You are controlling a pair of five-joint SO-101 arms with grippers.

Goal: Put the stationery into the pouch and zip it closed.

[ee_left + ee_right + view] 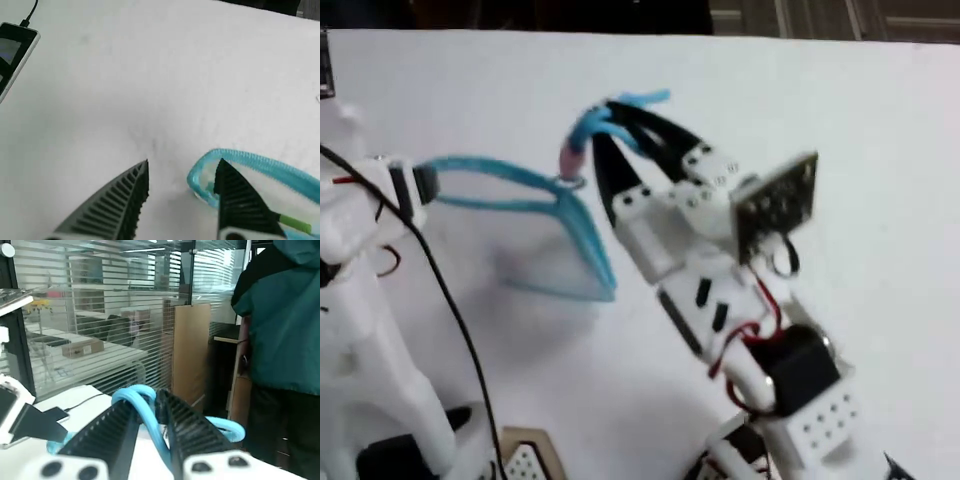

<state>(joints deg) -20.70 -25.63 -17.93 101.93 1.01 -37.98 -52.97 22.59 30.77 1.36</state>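
At the pouch's left end, the left hand (182, 167) is standing spread, with one finger overlapping the blue-trimmed corner. It is hard to tell whether that finger is sitting inside the mouth or only in front of it. The pouch (550, 245) itself is stretching across the desk (840, 90) between the two hands, its clear side facing up. At the pouch's right end, just past a pink bead (570, 157) on the zip, the right hand (150, 397) is pinching the blue pull cord (638, 99) between fingers pressed nearly together.

The main risk is probably sitting at the left end. With nothing clamping that corner, a tug on the cord is likely going to drag the whole pouch along instead of running the slider. The thin, rounded cord is also looking liable to slide out of the pinch if the pull is angling away from the zip line.
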